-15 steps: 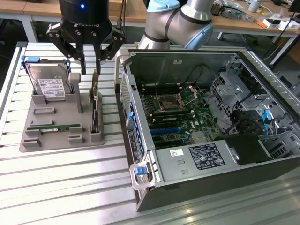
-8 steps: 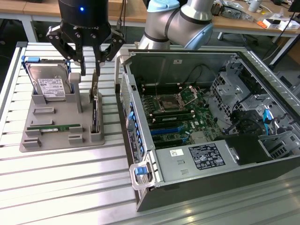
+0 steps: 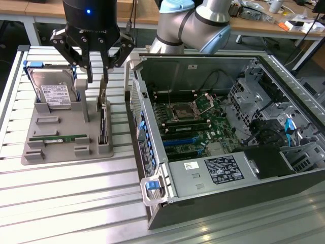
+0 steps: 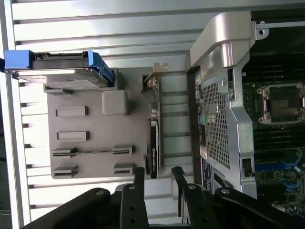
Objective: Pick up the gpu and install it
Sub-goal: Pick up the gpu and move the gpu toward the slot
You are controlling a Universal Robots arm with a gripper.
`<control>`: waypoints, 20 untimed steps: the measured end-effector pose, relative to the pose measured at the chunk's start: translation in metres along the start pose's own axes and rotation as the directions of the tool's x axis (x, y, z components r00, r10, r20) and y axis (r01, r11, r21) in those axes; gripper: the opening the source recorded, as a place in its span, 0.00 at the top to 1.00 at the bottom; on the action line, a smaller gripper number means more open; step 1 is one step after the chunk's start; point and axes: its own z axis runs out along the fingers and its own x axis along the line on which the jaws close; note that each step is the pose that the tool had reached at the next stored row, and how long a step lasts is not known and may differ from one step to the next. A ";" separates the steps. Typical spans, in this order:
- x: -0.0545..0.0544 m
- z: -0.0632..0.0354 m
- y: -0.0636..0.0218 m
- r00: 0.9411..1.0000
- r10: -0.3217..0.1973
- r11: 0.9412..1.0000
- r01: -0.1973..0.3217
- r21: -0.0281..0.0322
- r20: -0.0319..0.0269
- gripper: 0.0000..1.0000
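Note:
The gpu is a slim black card standing on edge in a slot along the grey holder's side nearest the case. Its silver bracket is at the far end in the wrist view, where the card's thin top edge runs lengthwise. My gripper hovers above the card's end away from the bracket, open, with nothing held. In the wrist view my gripper has one finger on each side of the card's line, apart from it.
The holder also carries a silver hard drive with blue rails and a green memory stick. The open computer case lies to the exterior view's right, its motherboard and blue slots exposed. Everything rests on a slatted aluminium table.

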 end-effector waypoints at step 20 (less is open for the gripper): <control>0.000 0.0041 -0.0002 1.000 0.000 1.000 0.000 0.000 0.000 0.64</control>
